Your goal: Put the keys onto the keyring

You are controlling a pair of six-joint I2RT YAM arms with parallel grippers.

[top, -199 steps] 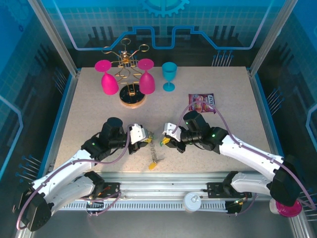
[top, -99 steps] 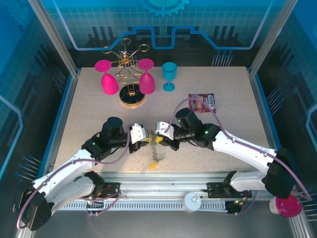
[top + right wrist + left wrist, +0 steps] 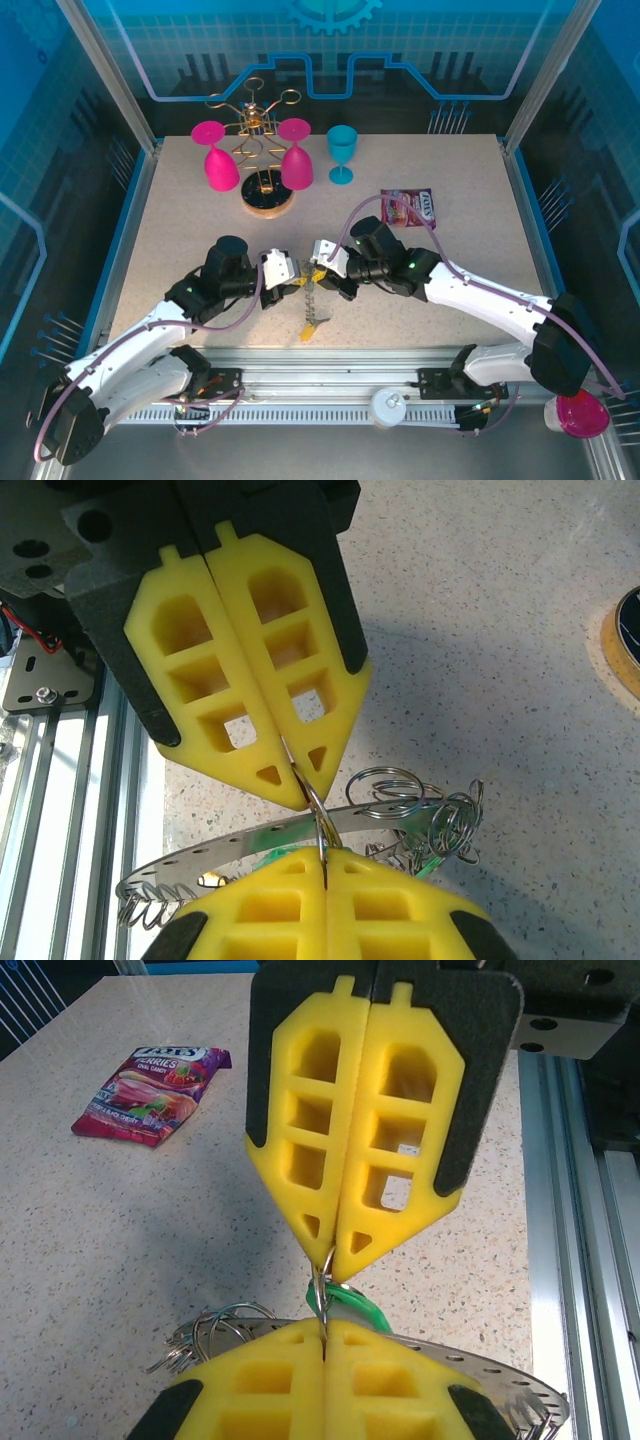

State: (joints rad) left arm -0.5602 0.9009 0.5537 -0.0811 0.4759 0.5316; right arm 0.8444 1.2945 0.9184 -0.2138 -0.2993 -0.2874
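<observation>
Left end effector (image 3: 325, 1328) and right end effector (image 3: 328, 1258) both pinch one wire ring (image 3: 321, 1295); packet (image 3: 150, 1082) reads "BERRIES".

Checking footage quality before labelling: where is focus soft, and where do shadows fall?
Left wrist: sweets packet sharp, near jaws at the bottom soft, broad shadow on the table. Right wrist: near jaws soft, shadow band across the table. Top external: even light, keys tiny.

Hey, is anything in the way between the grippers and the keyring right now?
Nothing visible does. The left gripper and right gripper, jaws shut, both pinch a small wire ring right at the keyring, a green key beside it.
</observation>
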